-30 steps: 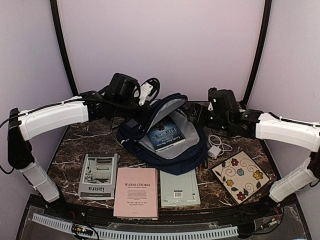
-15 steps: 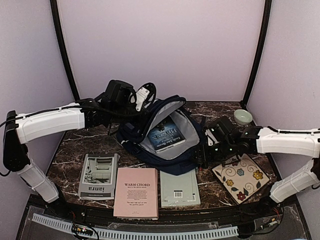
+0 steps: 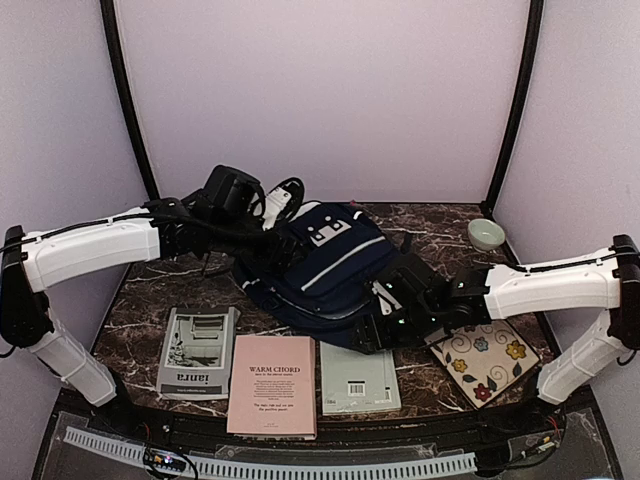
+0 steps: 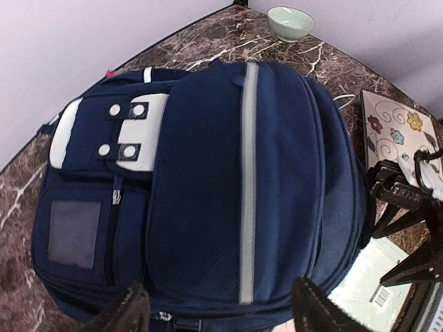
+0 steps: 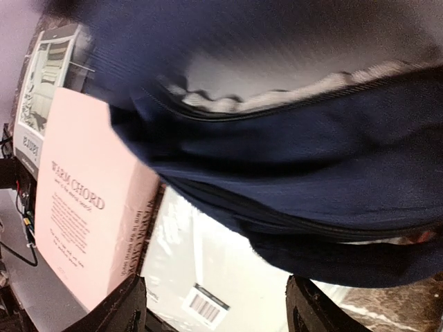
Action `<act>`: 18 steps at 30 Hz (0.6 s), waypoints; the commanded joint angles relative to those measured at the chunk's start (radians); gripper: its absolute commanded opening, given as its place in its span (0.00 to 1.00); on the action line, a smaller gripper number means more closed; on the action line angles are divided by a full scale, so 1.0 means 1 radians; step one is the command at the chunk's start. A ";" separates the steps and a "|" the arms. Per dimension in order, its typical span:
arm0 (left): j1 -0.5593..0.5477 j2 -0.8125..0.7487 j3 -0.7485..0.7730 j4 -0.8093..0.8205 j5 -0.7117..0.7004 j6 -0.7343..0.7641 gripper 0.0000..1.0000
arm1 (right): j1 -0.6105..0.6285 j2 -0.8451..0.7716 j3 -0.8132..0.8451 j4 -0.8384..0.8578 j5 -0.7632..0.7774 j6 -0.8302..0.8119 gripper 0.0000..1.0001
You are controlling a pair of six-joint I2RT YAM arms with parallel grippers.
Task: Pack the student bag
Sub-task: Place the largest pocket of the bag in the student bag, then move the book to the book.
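The student bag (image 3: 330,262) lies at the table's middle with its navy front flap down, white stripe and pale grey patch facing up. In the left wrist view the student bag (image 4: 228,180) fills the frame, and my left gripper (image 4: 221,315) is open just off its near edge, holding nothing. From above, the left gripper (image 3: 272,238) sits at the bag's back-left side. My right gripper (image 3: 383,320) is low at the bag's front-right edge. In the right wrist view the right gripper (image 5: 221,311) is open over a pale book (image 5: 228,277), with the bag (image 5: 311,159) just beyond its fingertips.
Along the front edge lie a grey book (image 3: 197,350), a pink "WARM CHORD" book (image 3: 273,383) and the pale barcoded book (image 3: 359,380). A floral square (image 3: 480,358) lies at the right, under the right arm. A small green bowl (image 3: 486,234) stands at the back right.
The left gripper let go of the bag's flap, which dropped shut over the book inside. The right arm swung from the back right down to the bag's front edge.
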 commanded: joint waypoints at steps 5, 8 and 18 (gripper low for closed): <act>0.010 -0.304 -0.180 -0.323 -0.066 -0.269 0.82 | 0.119 0.122 0.073 0.229 -0.082 0.062 0.69; 0.002 -0.443 -0.345 -0.346 -0.021 -0.452 0.74 | 0.139 0.210 0.122 0.251 -0.130 0.067 0.69; -0.201 -0.567 -0.713 -0.305 0.031 -0.844 0.59 | 0.157 0.400 0.231 0.215 -0.231 0.070 0.73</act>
